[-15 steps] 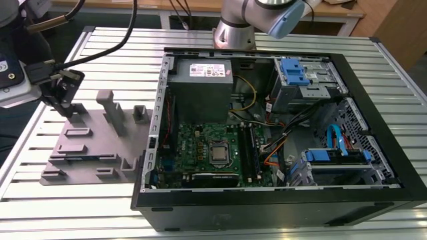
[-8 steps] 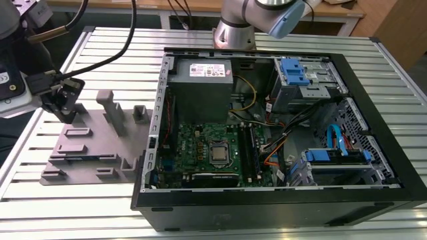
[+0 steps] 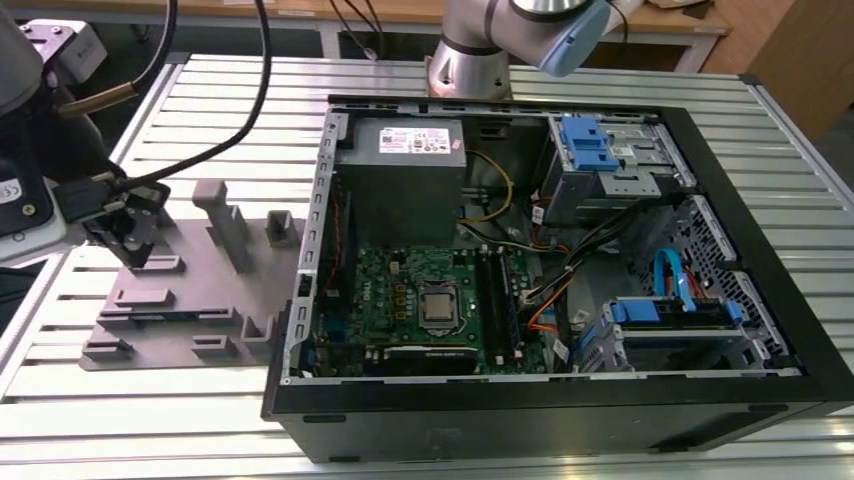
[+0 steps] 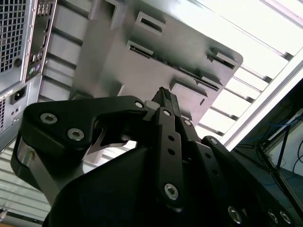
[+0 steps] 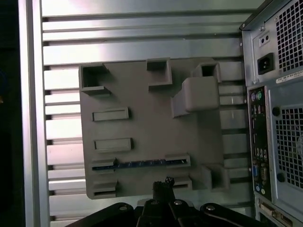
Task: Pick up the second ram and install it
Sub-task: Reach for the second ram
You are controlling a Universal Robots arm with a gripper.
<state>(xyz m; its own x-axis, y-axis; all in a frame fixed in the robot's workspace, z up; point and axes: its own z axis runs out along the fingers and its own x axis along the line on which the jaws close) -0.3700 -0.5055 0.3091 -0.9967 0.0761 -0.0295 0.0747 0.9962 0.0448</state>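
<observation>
The arm reaches out over the worktop (image 3: 240,90) to the exterior view's left, its wrist turned so the tool (image 3: 134,250) points straight down, low above a grey tray (image 3: 200,290). The tips do not touch the tray. In both wrist views the tool (image 4: 163,94) (image 5: 163,183) has its fingers drawn close together, with nothing seen between them. The second ram (image 5: 137,163) stands on edge in the tray, a thin dark strip bridging two low holder blocks; an empty pair of blocks lies between it and the tool's tips in the first wrist view. The tray sits on the slatted worktop just beside the open computer case (image 3: 534,385), on the side at the exterior view's left. Taller blocks (image 3: 220,220) rise from the tray between the tool and the case wall. Black cables (image 3: 254,110) sag from above down to the wrist. Inside the case lie a green motherboard (image 3: 400,290) and a grey power supply (image 3: 400,190). The arm's base (image 3: 467,60) stands at the worktop's far edge behind the case.
</observation>
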